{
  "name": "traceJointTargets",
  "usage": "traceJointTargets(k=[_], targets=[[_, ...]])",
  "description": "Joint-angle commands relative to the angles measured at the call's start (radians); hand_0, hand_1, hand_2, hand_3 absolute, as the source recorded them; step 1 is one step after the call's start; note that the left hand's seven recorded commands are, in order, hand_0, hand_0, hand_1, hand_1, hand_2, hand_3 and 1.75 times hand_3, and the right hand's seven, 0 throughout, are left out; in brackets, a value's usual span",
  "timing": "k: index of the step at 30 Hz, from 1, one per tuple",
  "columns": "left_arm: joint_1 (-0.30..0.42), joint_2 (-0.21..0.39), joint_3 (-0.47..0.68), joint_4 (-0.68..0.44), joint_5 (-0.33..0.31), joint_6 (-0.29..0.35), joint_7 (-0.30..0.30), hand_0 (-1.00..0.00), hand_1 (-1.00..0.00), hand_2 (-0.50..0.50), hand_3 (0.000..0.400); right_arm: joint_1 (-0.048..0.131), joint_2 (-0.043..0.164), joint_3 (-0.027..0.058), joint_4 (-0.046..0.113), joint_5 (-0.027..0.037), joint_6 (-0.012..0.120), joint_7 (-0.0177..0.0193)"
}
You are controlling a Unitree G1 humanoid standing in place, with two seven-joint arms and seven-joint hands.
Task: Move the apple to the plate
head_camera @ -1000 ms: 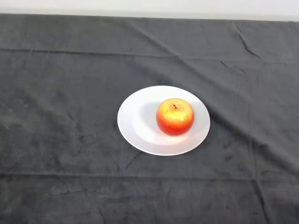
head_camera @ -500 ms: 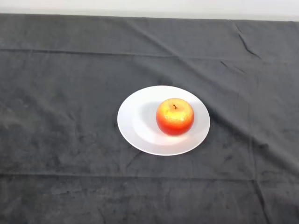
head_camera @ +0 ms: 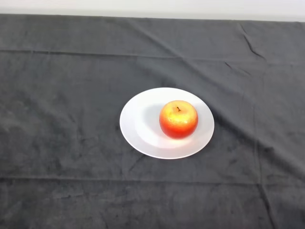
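Observation:
A red and yellow apple (head_camera: 178, 119) stands upright, stem up, on a round white plate (head_camera: 138, 125) near the middle of the table. It rests right of the plate's centre, inside the rim.
A dark grey cloth (head_camera: 57, 143) with creases covers the whole table. A pale wall strip runs along the far edge (head_camera: 152, 8).

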Motion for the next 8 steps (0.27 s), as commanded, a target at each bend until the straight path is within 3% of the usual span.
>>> traceJointTargets(k=[1,8], targets=[[-0.032,-0.02,0.035,0.044,0.013,0.005,-0.012,0.0,0.0,0.0,0.0,0.07,0.019,0.0236,0.058,-0.0222,0.01,0.0036],[-0.035,-0.02,0.038,0.049,0.012,0.005,-0.017,0.0,0.0,0.0,0.0,0.07,0.019,0.0236,0.058,-0.0221,0.01,0.0036]])
